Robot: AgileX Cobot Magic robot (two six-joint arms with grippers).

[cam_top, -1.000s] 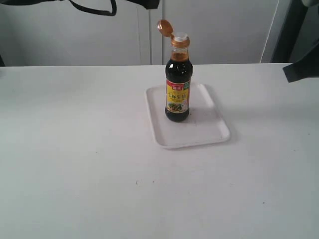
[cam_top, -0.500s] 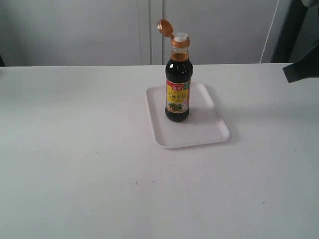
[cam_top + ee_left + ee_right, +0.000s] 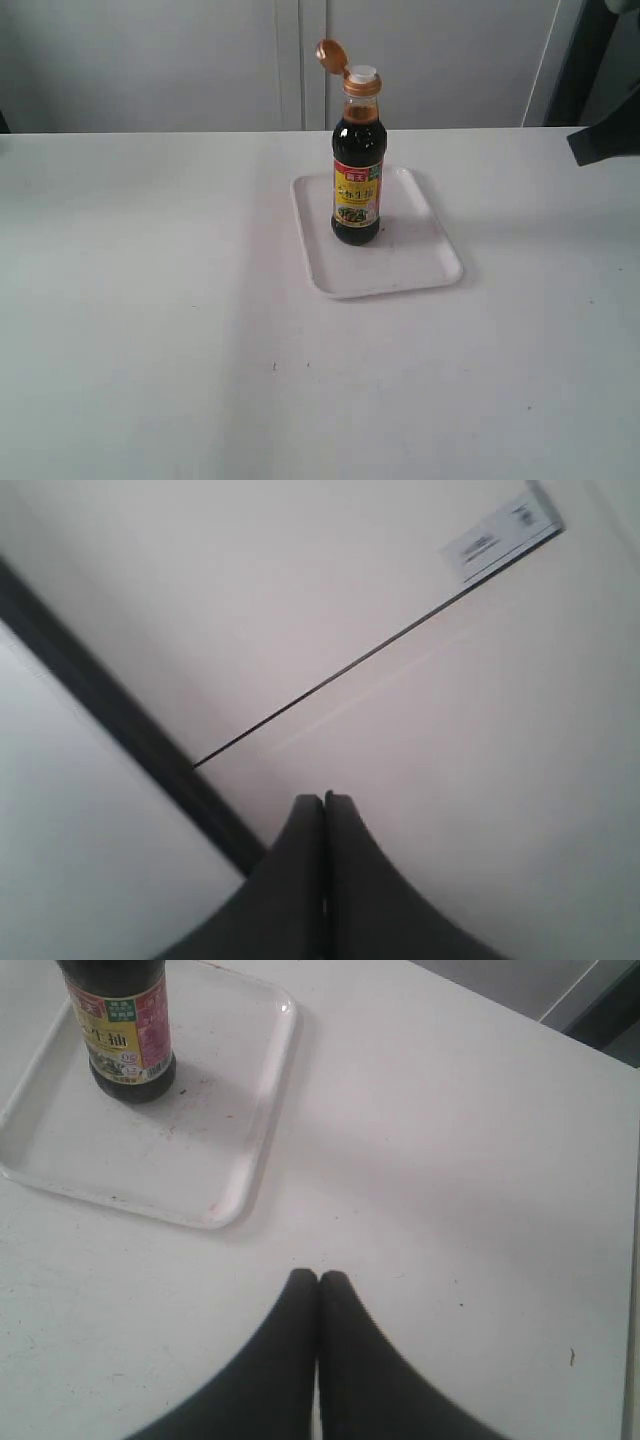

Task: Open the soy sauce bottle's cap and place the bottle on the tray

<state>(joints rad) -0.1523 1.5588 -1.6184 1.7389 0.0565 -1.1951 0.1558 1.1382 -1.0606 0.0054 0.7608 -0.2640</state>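
Note:
The soy sauce bottle (image 3: 356,190) stands upright on the white tray (image 3: 410,260), its dark liquid and yellow label facing me. Its orange-brown cap (image 3: 330,55) is flipped open to the left on its hinge, baring the white spout (image 3: 361,73). In the right wrist view the bottle (image 3: 120,1030) stands on the tray (image 3: 150,1160), well away from my right gripper (image 3: 319,1277), which is shut and empty above bare table. My left gripper (image 3: 324,799) is shut, empty, and faces a pale wall; it is outside the exterior view.
The white table (image 3: 150,330) spreads all round the tray. A dark part of the right arm (image 3: 605,140) juts in at the right edge. Grey cabinet panels (image 3: 200,60) stand behind the table.
A dark strap at the top of the exterior view a second ago is gone. The bottle, cap and tray have not moved.

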